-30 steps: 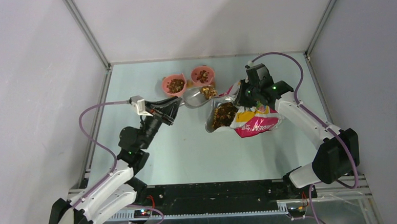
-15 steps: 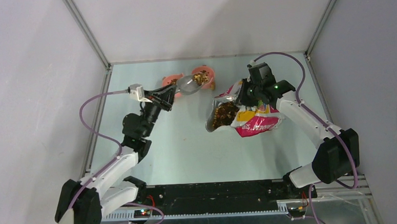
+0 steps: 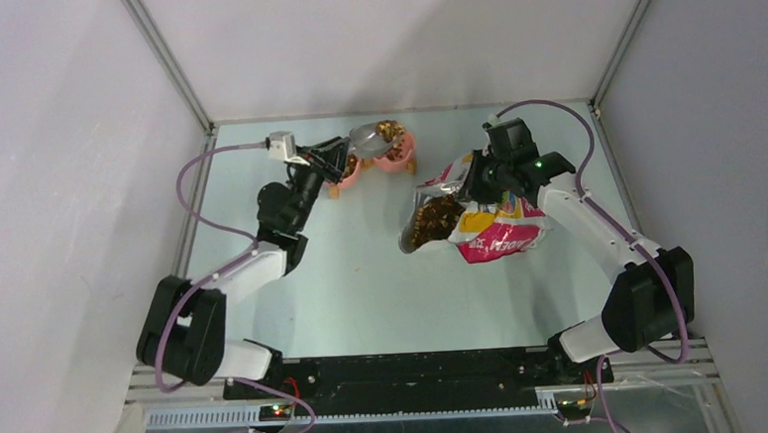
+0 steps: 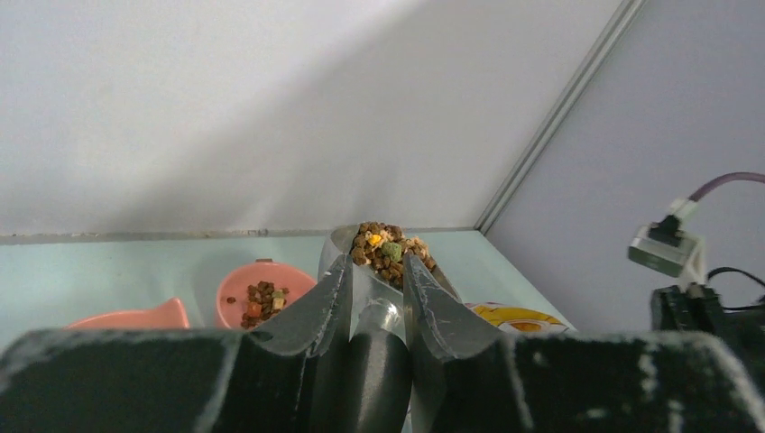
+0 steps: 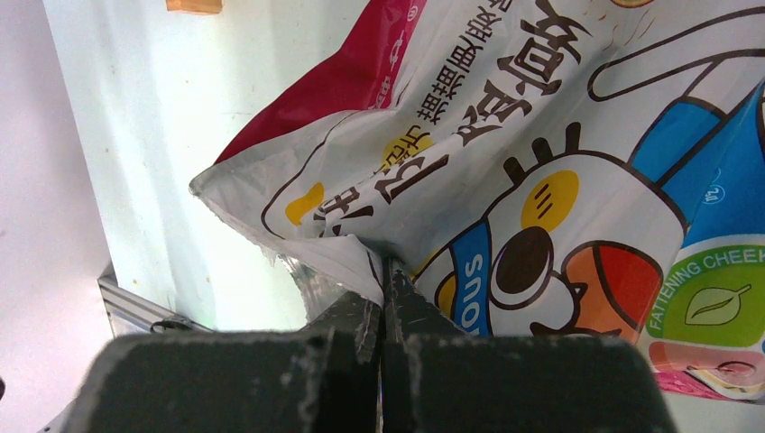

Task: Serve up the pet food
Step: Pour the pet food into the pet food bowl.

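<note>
My left gripper is shut on the handle of a grey metal scoop and holds it level above the two pink bowls. The scoop carries a heap of brown pet food right over the right pink bowl. In the left wrist view the gripper clamps the scoop, with pet food at its far end. The left pink bowl also holds pet food. My right gripper is shut on the top edge of the printed bag. The bag's mouth shows more pet food.
The bag lies on its side at the right centre of the pale green table. The right wrist view shows the bag's cartoon print pinched at my gripper. Metal frame posts and white walls close in the back and sides.
My left arm has carried the loaded scoop away from the bag's mouth, back, to above the right pink bowl. The right arm and bag have stayed put.
</note>
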`<state>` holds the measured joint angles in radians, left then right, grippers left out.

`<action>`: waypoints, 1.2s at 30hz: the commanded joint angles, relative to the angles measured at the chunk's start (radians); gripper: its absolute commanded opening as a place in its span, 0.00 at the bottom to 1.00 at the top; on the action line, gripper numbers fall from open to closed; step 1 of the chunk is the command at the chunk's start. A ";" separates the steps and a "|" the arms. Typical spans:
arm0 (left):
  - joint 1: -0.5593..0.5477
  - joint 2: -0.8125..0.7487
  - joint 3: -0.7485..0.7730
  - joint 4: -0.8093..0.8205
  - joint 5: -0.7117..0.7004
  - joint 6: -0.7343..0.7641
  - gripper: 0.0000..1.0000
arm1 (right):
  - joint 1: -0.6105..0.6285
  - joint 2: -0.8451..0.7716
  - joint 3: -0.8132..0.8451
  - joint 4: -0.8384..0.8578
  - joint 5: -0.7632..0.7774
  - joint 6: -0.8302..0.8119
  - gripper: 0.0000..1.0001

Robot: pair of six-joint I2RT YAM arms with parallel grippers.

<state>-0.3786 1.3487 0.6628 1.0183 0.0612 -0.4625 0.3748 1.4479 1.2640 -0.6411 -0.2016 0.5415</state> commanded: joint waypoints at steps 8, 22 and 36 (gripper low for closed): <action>0.036 0.193 0.142 0.153 0.010 0.062 0.00 | -0.061 0.004 0.057 0.019 0.010 -0.016 0.00; 0.080 0.404 0.239 0.185 0.064 0.074 0.00 | -0.066 0.013 0.082 0.016 -0.021 -0.059 0.00; 0.082 0.498 0.388 -0.089 0.056 0.116 0.00 | -0.117 0.052 0.080 0.015 -0.034 -0.058 0.00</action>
<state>-0.3004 1.8393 0.9775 0.9836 0.1127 -0.3847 0.3107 1.4830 1.2930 -0.6754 -0.2955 0.5003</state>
